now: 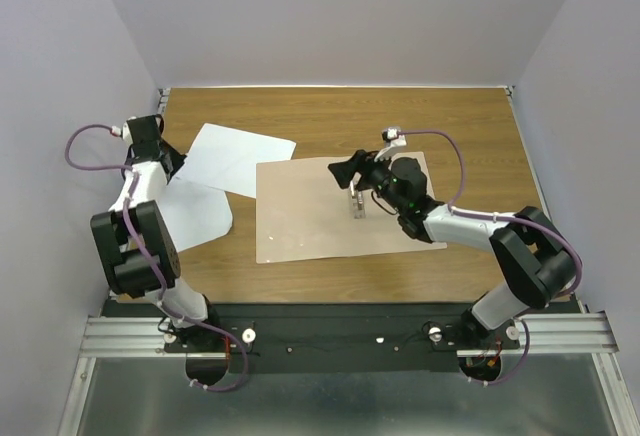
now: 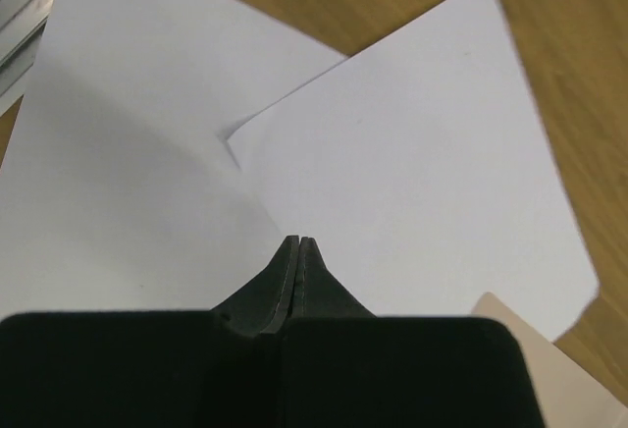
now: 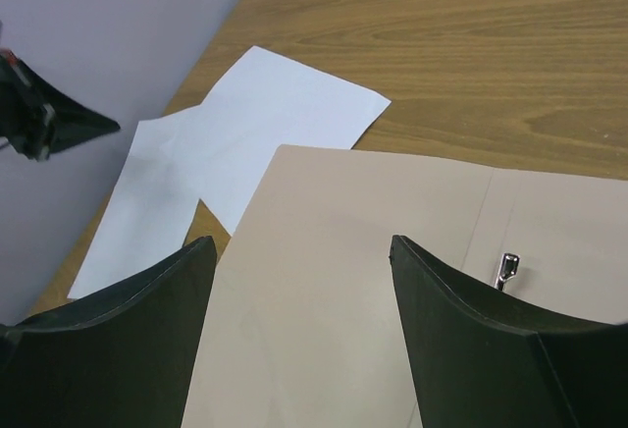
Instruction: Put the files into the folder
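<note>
The tan folder (image 1: 310, 221) lies open and flat mid-table, its small metal clip (image 1: 357, 201) near the middle fold. Two white files lie left of it, overlapping: the far one (image 1: 245, 159) meets the folder's far-left corner, and the near one (image 1: 195, 214) lies at the left edge. My left gripper (image 1: 176, 164) is shut, its tips (image 2: 299, 241) right over where the two sheets (image 2: 412, 183) (image 2: 128, 153) overlap. My right gripper (image 1: 345, 171) is open and empty above the folder's left half (image 3: 324, 300), with the clip (image 3: 506, 269) on its near side.
The wooden table (image 1: 450, 121) is enclosed by pale purple walls on the left, back and right. The left wall stands close behind my left gripper (image 3: 49, 119). A metal rail (image 1: 340, 336) carries both arm bases along the near edge.
</note>
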Robot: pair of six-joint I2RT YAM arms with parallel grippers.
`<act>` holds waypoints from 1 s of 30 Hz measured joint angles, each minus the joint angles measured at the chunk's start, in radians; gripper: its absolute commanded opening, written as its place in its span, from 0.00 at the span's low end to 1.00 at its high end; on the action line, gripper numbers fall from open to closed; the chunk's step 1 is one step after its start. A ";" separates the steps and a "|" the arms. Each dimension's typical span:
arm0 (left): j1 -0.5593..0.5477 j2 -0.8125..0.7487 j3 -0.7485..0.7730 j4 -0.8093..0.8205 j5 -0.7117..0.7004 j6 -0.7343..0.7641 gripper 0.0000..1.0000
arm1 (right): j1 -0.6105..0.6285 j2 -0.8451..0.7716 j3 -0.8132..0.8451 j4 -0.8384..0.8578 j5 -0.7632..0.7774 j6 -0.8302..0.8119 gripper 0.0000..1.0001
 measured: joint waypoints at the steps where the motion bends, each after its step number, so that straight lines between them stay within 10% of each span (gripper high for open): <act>1: -0.006 -0.034 -0.003 0.009 -0.001 0.000 0.00 | 0.000 0.003 0.003 0.000 -0.013 -0.011 0.80; 14: -0.302 -0.087 -0.174 -0.113 -0.105 -0.083 0.39 | 0.000 0.048 0.014 -0.024 -0.093 -0.059 0.80; 16: -0.363 -0.119 -0.231 -0.142 -0.136 -0.115 0.63 | 0.000 0.052 0.015 -0.031 -0.097 -0.063 0.80; 30: -0.473 -0.301 -0.371 -0.277 -0.256 -0.238 0.63 | 0.000 0.080 0.017 -0.053 -0.152 -0.053 0.80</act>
